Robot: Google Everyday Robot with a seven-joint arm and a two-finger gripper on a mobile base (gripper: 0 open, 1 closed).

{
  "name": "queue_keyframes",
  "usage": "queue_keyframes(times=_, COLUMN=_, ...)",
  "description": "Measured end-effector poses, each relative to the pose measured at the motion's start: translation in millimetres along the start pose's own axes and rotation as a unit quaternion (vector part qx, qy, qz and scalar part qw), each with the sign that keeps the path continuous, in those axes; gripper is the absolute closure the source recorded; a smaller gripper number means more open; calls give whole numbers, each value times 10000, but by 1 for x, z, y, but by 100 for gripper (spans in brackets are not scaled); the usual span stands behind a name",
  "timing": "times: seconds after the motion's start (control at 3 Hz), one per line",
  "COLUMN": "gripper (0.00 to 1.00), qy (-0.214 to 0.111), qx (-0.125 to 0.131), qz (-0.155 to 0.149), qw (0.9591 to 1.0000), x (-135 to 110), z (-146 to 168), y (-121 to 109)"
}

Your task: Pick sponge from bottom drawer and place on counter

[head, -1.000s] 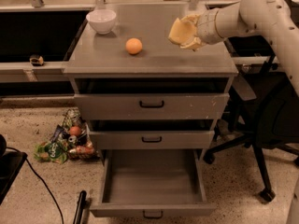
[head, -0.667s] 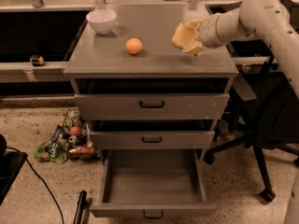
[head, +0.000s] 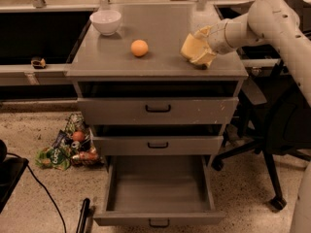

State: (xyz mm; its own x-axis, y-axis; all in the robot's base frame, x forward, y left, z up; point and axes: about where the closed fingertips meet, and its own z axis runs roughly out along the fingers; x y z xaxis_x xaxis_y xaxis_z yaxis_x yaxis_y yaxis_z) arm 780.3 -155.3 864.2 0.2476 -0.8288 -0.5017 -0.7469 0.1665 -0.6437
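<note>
Over the counter [head: 160, 33], right front corner | my gripper [head: 203, 52] is open, low above it | risk: if I release anything near the edge, it may bounce off.

1 white bowl [head: 106, 21] — surface [head: 165, 23], back left. 1 orange ball [head: 139, 48] — centre, left of the hand [head: 203, 50] at right front. 1 litter heap [head: 68, 149] — floor, left.

No legible txt anywhere

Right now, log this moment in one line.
end effector: open | position: over counter, right side | bottom drawer: open | sponge: not held
</note>
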Motion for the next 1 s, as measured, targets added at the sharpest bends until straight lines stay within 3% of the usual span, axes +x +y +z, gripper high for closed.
queue_keyframes(times=0.33, gripper=0, qy=-43, qx=91, qz=-86, qw=9999, x=1, z=-3, y=-9)
queue_keyframes(times=0.67, gripper=0, qy=-127, qx=311, qz=-297, qw=9990, x=2, z=-7, y=-25)
queue_keyframes(times=1.0, gripper=0, qy=-43, qx=658, qz=-705, qw=9953, x=-6, z=-33, y=-48)
